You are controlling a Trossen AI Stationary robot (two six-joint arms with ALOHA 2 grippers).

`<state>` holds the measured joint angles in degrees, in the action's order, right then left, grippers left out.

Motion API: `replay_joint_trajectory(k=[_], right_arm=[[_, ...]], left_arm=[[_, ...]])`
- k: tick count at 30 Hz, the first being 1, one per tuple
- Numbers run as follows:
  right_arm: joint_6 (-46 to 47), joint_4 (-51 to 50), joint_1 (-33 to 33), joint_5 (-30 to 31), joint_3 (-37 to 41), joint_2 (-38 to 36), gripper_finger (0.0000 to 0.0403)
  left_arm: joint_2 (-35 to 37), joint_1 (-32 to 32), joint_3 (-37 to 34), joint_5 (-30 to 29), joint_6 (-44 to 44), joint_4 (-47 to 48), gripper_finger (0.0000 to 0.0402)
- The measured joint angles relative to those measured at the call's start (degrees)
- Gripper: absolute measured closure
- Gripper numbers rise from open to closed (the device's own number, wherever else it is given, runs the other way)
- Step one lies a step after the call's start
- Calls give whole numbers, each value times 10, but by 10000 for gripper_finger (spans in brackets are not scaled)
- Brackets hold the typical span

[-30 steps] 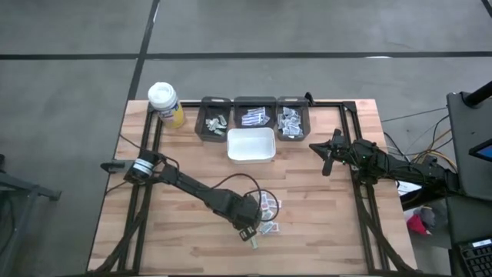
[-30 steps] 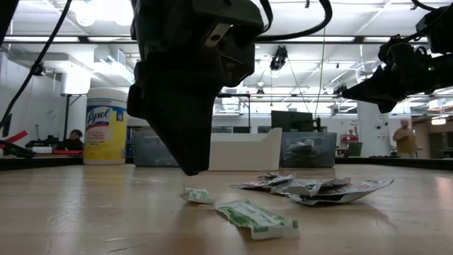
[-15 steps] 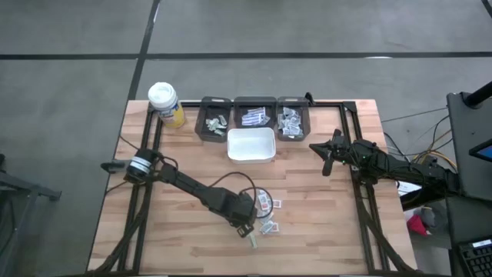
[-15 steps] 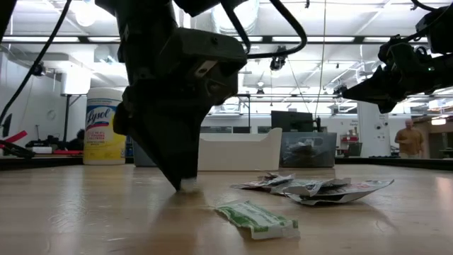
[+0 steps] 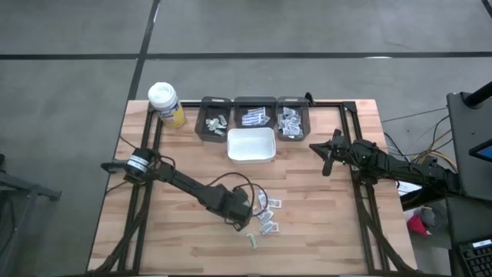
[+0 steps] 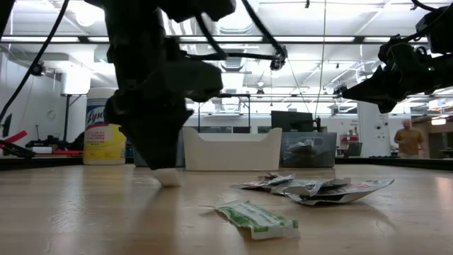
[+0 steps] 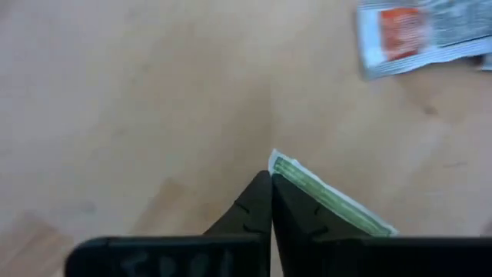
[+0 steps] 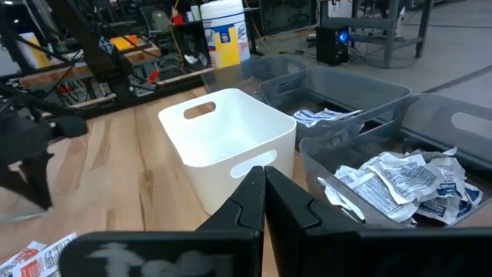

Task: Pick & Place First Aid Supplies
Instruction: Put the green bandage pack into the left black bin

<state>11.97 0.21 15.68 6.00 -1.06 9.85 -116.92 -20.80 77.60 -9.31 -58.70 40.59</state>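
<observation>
Several first aid supplies (image 5: 266, 206) lie loose on the wooden table's near middle, white packets with red or green print. A green-print strip (image 6: 258, 218) lies flat nearest the front edge. My left gripper (image 5: 241, 224) points steeply down just left of the pile, shut on a small green-print packet (image 7: 327, 201). A red-print packet (image 7: 415, 35) lies beyond it. My right gripper (image 5: 324, 158) hangs shut and empty over the table's right side, near the bins. My left gripper pinches the small green-print packet by one end (image 7: 284, 165) between its two fingertips, coming from above. The rest of the packet runs out to one side past one finger. In the low view its white end (image 6: 170, 178) sits at table level under the fingertips.
Three dark bins (image 5: 254, 115) holding sorted packets stand along the far edge, with a white tub (image 5: 250, 144) just in front of them. A yellow bottle with a white cap (image 5: 165, 104) stands at the far left. Black frame rails (image 5: 361, 165) run along both sides.
My left gripper has come down onto the table and shifted toward the far left, away from the pile. The small green-print packet that lay under it is now at its fingertips and has moved along with them. The long green strip has stayed put.
</observation>
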Motion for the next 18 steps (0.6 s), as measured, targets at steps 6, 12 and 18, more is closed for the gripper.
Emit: replay_joint_trajectory(k=[6,12,18], right_arm=[[0,0,0,0,0,0,394],[0,0,0,0,0,0,394],[0,0,0,0,0,0,394]], left_arm=[[0,9,0,-7,3,79,400],[24,16,2,-16,16,99,401],[63,23,-2,-76,3,128,401]])
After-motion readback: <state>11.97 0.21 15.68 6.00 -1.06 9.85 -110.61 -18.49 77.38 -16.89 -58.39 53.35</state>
